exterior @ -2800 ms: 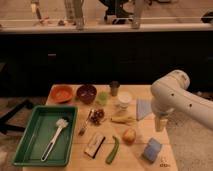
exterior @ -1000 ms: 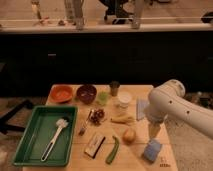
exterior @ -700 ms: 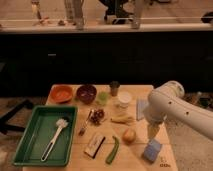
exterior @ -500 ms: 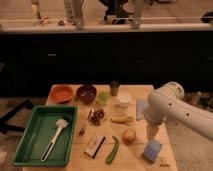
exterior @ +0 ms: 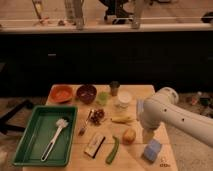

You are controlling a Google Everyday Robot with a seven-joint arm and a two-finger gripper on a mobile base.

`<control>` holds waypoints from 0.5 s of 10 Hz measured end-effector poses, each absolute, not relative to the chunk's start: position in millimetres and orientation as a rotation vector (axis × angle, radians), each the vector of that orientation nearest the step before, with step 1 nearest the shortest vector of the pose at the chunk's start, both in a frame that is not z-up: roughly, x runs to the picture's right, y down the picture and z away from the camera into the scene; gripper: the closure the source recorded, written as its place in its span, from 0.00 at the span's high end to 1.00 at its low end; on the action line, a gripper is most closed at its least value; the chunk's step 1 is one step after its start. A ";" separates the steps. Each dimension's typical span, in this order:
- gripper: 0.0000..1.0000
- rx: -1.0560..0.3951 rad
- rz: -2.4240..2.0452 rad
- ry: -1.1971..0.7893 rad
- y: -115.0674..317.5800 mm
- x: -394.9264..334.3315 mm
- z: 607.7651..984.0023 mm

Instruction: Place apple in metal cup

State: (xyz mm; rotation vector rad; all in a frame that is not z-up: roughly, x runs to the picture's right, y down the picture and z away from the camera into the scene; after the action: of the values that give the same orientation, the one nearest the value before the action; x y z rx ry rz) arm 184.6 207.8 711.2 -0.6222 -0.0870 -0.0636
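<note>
Since the earliest view, the white arm [exterior: 162, 107] has swung leftward over the table [exterior: 131, 159], bringing the gripper [exterior: 148, 133] from the right-hand edge to a station low over the surface, just beside the apple [exterior: 129, 135]. Nearest the onlooker: blue block [exterior: 152, 149] at the gripper's six o'clock; long green vegetable [exterior: 112, 149] at the apple's seven o'clock. Middle ground: apple resting on the tabletop at the gripper's nine o'clock, apparently clear of it; the pincer stands spread wide and carries nothing. Beyond, at the apple's twelve o'clock: banana [exterior: 121, 119], then white cup [exterior: 123, 98]. Farthest, at roughly eleven o'clock from the apple and near the table's far edge: metal cup [exterior: 114, 88], upright, with the small green cup [exterior: 102, 97] at its eight o'clock. Progress: only the approach looks near done; grasp, lift, carry past banana and white cup, and release into the metal cup all appear outstanding.
</note>
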 end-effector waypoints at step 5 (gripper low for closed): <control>0.80 -0.649 -0.113 -0.111 230.4 146.4 728.2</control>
State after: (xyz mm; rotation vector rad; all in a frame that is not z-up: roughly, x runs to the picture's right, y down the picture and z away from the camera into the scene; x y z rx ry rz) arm 146.4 230.4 728.2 -0.6486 -0.1110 -0.1130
